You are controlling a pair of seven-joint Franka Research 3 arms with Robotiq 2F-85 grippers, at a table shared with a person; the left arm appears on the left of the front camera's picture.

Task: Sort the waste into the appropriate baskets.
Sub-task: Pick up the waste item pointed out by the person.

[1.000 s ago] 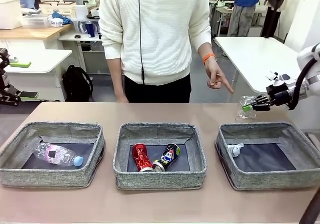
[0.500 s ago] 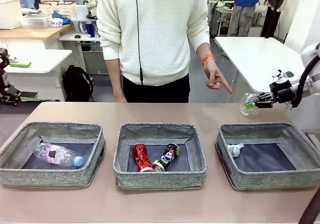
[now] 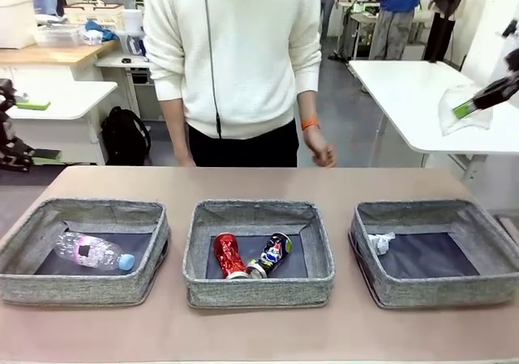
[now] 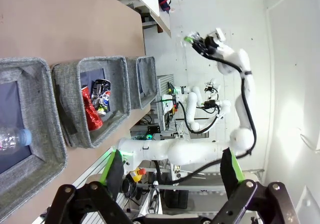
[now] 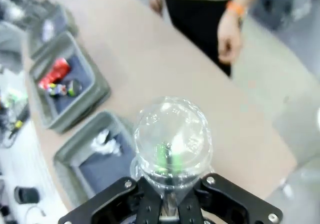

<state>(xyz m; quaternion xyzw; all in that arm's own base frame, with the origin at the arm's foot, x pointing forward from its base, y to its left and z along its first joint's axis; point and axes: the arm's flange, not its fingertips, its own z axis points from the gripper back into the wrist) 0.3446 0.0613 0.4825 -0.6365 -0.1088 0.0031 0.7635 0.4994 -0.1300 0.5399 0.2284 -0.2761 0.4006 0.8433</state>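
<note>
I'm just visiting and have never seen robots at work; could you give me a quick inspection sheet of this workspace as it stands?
Surface: tan tabletop, bare around three grey woven fabric baskets.
Job's things: blue-capped clear plastic bottle in left basket; crushed red can and crushed dark can in middle; crumpled white paper wad in right.
Clutter: nothing seen.
End effectors: right end effector shut on a clear plastic cup, held high; left end effector open, empty.
Cables: black cable along right arm.
Surroundings: person in white sweater at far side.
</note>
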